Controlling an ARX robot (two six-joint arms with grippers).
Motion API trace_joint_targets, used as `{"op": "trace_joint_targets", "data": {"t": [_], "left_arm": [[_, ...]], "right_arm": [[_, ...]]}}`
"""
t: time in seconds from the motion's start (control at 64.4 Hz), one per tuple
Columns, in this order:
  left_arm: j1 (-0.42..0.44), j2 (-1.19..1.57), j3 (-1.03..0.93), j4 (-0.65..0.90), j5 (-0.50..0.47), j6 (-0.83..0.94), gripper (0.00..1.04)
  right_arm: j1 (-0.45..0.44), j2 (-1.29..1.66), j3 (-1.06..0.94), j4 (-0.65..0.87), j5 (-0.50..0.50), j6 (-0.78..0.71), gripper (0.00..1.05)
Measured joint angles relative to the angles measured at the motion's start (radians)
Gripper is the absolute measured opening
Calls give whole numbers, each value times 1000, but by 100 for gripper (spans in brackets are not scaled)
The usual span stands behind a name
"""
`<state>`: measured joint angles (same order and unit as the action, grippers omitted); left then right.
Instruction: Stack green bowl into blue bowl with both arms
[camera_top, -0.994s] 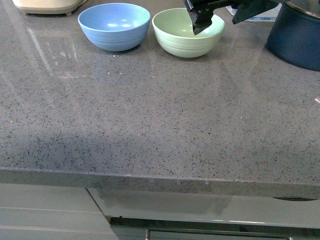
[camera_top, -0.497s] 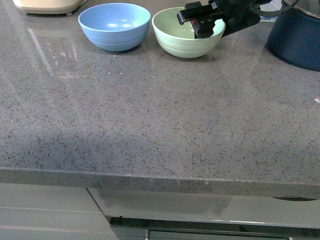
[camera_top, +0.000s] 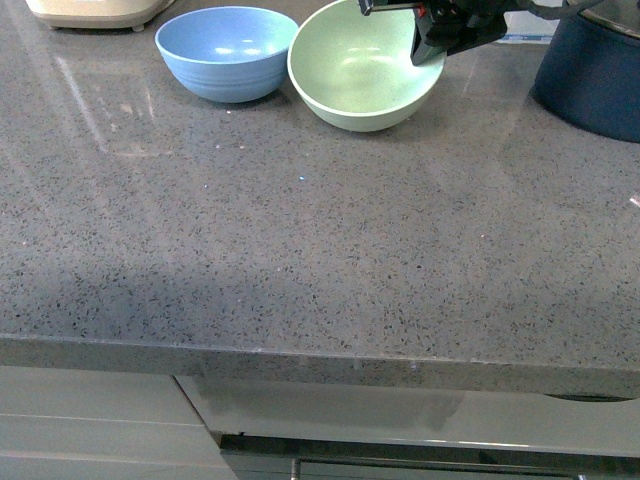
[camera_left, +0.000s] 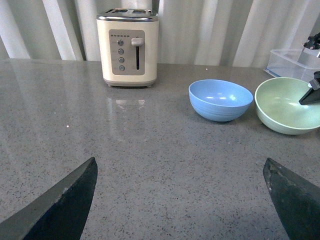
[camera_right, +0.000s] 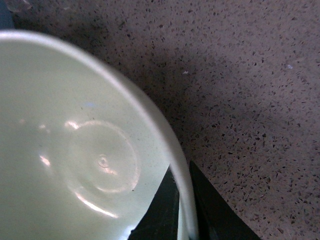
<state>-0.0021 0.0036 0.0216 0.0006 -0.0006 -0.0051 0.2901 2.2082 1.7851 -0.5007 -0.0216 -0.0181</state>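
Note:
The green bowl (camera_top: 360, 70) is tilted toward me and lifted on its right side, just right of the blue bowl (camera_top: 227, 52), which stands on the grey counter. My right gripper (camera_top: 432, 38) is shut on the green bowl's right rim; in the right wrist view its fingers (camera_right: 207, 210) pinch the rim of the green bowl (camera_right: 70, 150), one inside, one outside. My left gripper (camera_left: 180, 192) is open and empty, low over the counter, well short of the blue bowl (camera_left: 220, 99) and the green bowl (camera_left: 286, 105). The left gripper is out of the front view.
A dark navy pot (camera_top: 592, 70) stands at the right, close to the right arm. A cream toaster (camera_left: 128, 47) stands behind and left of the blue bowl. A clear plastic box (camera_left: 290, 62) sits behind the green bowl. The counter's front edge (camera_top: 320, 360) is near me.
The right gripper went from hovering over the green bowl to gripping its right rim. The bowl has since tipped toward me, lifted and shifted slightly left toward the blue bowl.

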Motion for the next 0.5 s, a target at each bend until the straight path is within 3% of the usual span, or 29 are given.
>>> {"op": "trace_joint_targets", "data": {"t": [0.497], "left_arm": [[0, 0, 0, 0, 0, 0, 98]], "right_arm": [[-32, 8, 51, -84, 18, 96, 1]]}}
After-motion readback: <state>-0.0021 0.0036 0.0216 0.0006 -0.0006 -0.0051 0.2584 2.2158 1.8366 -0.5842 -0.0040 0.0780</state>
